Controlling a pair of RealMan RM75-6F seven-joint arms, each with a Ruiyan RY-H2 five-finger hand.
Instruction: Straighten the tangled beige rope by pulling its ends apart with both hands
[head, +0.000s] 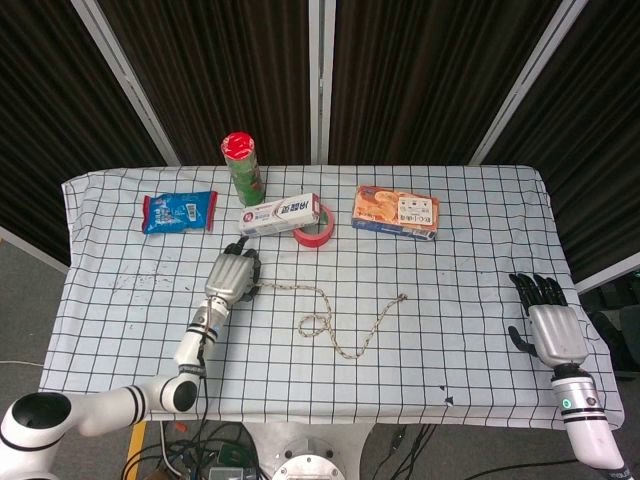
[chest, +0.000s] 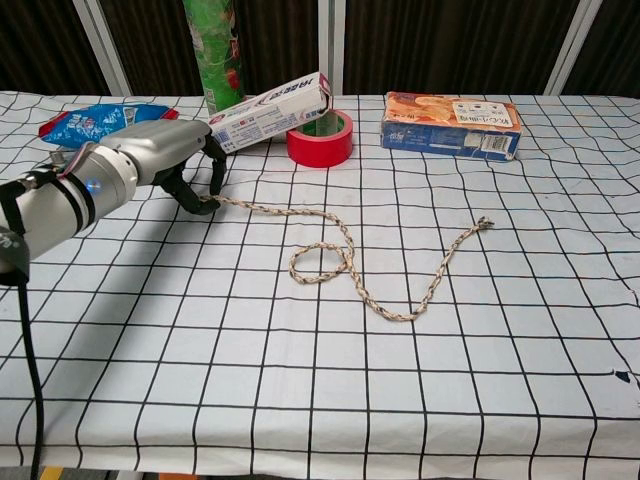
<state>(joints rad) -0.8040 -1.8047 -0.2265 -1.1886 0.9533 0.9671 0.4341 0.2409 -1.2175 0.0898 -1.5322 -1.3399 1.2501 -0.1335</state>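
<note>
Chest view shows the left hand (chest: 165, 160) with its fingers curled down around one end of the beige rope (chest: 345, 262), pinching it just above the checked counter (chest: 320, 380). From there the rope runs right, makes 1 small loop near the middle, dips forward, then rises to its free frayed end, which lies loose on the cloth. Head view places the right hand (head: 548, 322) at the counter's far right edge, well apart from the rope, fingers spread and holding nothing.
</note>
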